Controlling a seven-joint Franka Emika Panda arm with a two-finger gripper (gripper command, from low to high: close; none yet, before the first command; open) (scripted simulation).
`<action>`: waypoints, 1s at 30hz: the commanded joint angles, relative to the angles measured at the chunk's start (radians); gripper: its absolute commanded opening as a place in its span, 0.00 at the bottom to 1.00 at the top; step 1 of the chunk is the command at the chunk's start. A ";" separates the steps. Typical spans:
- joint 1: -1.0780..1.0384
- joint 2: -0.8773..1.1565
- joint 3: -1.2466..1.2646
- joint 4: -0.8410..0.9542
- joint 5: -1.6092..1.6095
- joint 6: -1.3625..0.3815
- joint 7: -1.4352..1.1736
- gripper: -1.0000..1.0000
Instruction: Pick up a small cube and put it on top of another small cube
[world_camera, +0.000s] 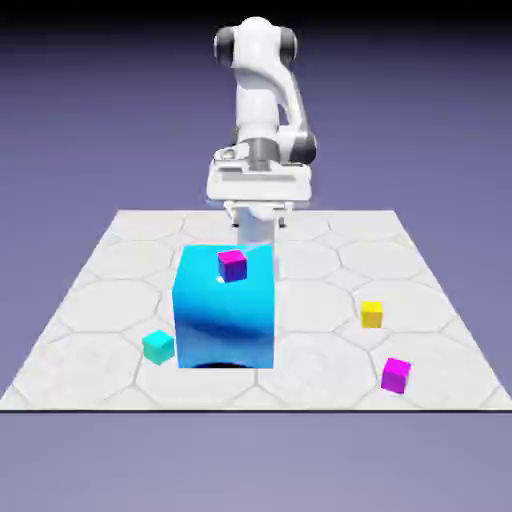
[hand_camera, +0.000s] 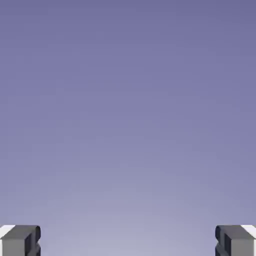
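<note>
Exterior view: we see the white robot arm (world_camera: 262, 110) folded upright at the far edge of the tiled table (world_camera: 110, 270), its hand held level behind a large glossy blue cube (world_camera: 226, 306) that stands near the middle of the table. The gripper (world_camera: 256, 222) shows above the top of that cube, but we read its state from the hand view instead.

On top of the blue cube rests a small pinkish-magenta cube (world_camera: 232, 264), close to the upper face's middle. The purple-magenta cube (world_camera: 396, 375) lies on the table toward the exterior view's right, near the front edge and well apart from the gripper. The yellow cube (world_camera: 372, 314) sits on the table farther back on the same side, near the purple-magenta cube but not touching it, and clear of the blue cube. A teal cube (world_camera: 158, 346) lies just beside the blue cube's lower corner on the exterior view's left; we cannot tell whether the two touch.

Hand view: we see only the plain blue-violet backdrop (hand_camera: 128, 100), paler toward the bottom. The two grey fingertips (hand_camera: 21, 241) appear at the bottom corners, spread far apart with nothing between them; the gripper (hand_camera: 128, 242) is thus wide and holds nothing. No cube falls within this view.
</note>
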 joint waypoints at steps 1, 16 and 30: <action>-0.022 -0.008 0.030 0.011 0.019 -0.014 -0.044 0.50; -0.350 -0.126 0.483 0.183 0.311 -0.231 -0.696 0.50; -0.656 -0.236 0.905 0.344 0.582 -0.434 -1.305 0.50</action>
